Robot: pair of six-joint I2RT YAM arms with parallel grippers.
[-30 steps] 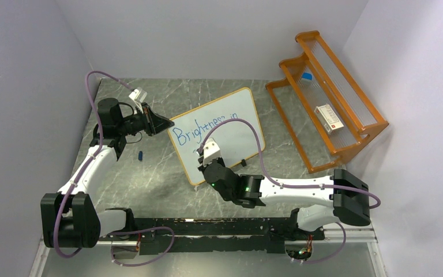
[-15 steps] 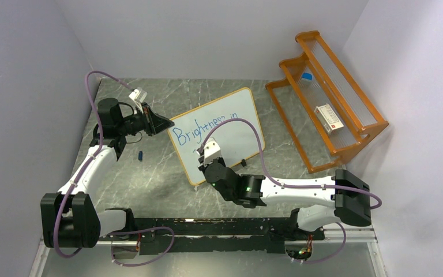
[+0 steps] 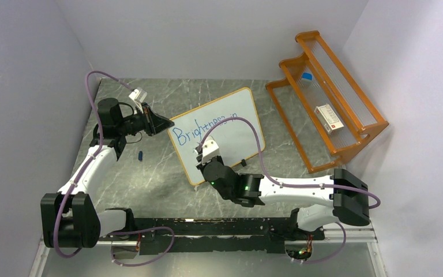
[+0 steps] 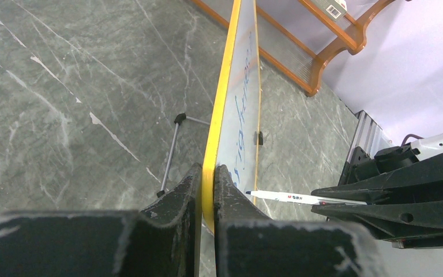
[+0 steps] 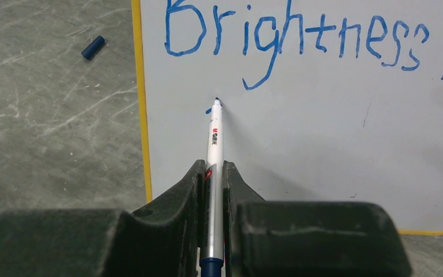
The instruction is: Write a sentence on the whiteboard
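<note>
Right claw (image 5: 212,167) slightly further left, marker (image 5: 214,135) tip on whiteboard (image 5: 323,144) beneath sentence (image 5: 294,37)

Two white arms (image 3: 83,170), black joints (image 3: 69,219) and jaws, purple cables (image 3: 101,72), green light (image 3: 246,188).

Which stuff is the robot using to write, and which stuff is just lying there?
For the writing: whiteboard, its edge clamped by the left gripper; blue sentence; marker in the right gripper.
Just lying about: marker cap on the table; orange rack; small box in it.
</note>
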